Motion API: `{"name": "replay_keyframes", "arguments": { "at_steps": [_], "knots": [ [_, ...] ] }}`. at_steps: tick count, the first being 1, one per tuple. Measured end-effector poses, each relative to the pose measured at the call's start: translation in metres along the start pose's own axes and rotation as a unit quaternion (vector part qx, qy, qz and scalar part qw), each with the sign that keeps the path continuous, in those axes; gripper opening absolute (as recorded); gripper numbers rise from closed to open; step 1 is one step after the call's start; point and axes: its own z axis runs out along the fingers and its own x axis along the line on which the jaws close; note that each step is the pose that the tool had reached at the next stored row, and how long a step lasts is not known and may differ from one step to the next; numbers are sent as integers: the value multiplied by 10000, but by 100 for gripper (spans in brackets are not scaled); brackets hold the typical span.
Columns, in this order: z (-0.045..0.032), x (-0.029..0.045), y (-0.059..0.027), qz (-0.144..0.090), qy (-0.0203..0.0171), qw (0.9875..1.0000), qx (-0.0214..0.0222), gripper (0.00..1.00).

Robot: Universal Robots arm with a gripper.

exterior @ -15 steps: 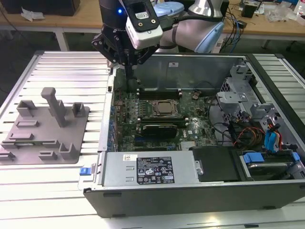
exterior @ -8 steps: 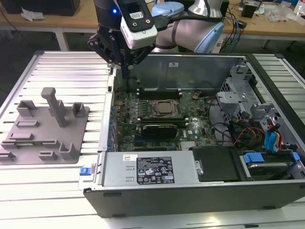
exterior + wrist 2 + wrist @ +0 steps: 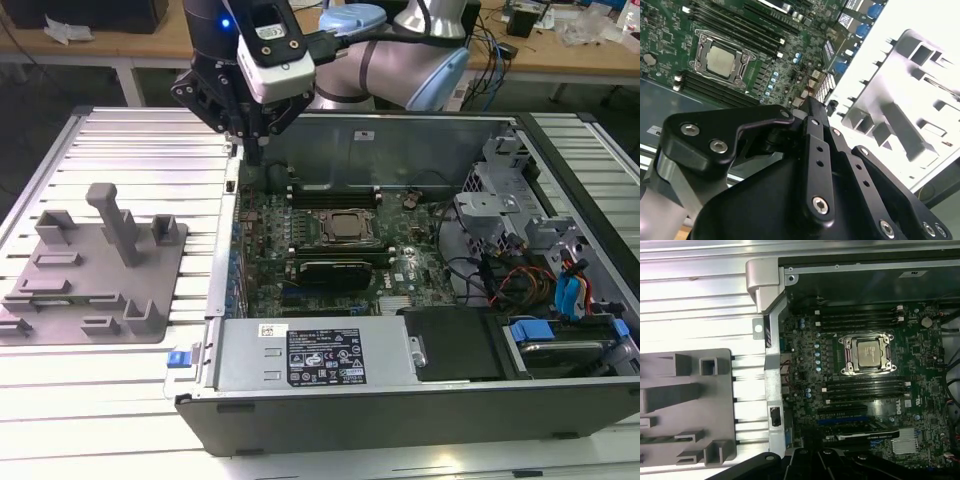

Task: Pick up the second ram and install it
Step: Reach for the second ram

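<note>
My gripper (image 3: pixel 251 150) hangs over the back corner of the open computer case (image 3: pixel 400 140), on the exterior view's left, high above the motherboard (image 3: pixel 330 250). Its fingers (image 3: pixel 812 106) look shut, with nothing seen between them. The second ram lies in the grey fixture's holders. Long memory slots (image 3: pixel 860 317) run on both sides of the processor socket (image 3: pixel 867 354); I cannot tell whether sticks sit in them. The grey fixture plate (image 3: pixel 90 270) lies outside the case on the exterior view's left and appears in both wrist views (image 3: pixel 685 405) (image 3: pixel 900 100).
A black expansion card (image 3: pixel 335 268) sits near the slots below the socket. The power supply (image 3: pixel 320 352) lines the case's near side. Drive cages and cables (image 3: pixel 500 260) crowd the exterior view's right. The case stands on a ribbed aluminium table (image 3: pixel 140 140).
</note>
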Motion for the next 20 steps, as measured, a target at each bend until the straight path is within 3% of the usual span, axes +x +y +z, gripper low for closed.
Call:
{"name": "replay_keyframes", "arguments": {
  "at_steps": [14,20],
  "knots": [
    [-4,175,-13,0,0,10000,0,8],
    [-9,341,-25,0,0,10000,0,8]
  ]
}}
